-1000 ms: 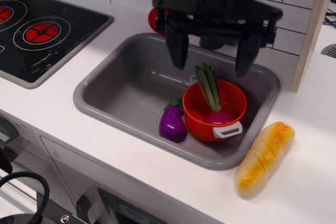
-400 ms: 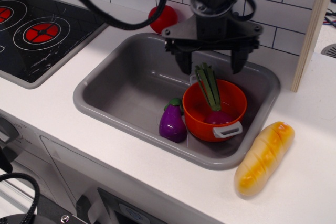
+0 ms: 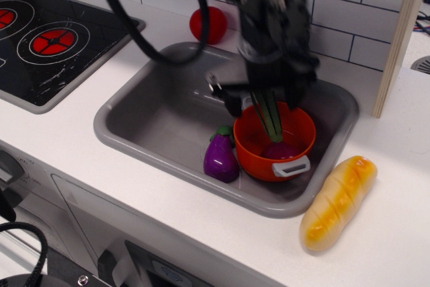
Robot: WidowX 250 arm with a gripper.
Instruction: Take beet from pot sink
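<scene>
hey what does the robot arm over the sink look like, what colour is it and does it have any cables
The arm is all black, bulky and somewhat blurred here. A thick black cable loops off its left side. The gripper is black too, with a wide crossbar; no markings are visible.

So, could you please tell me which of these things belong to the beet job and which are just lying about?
Part of the job:
beet, bulb in the pot
pot
sink
pincer, low over the beet stalks

Just lying about:
eggplant, in the sink beside the pot
tomato
bread loaf
stove
</scene>
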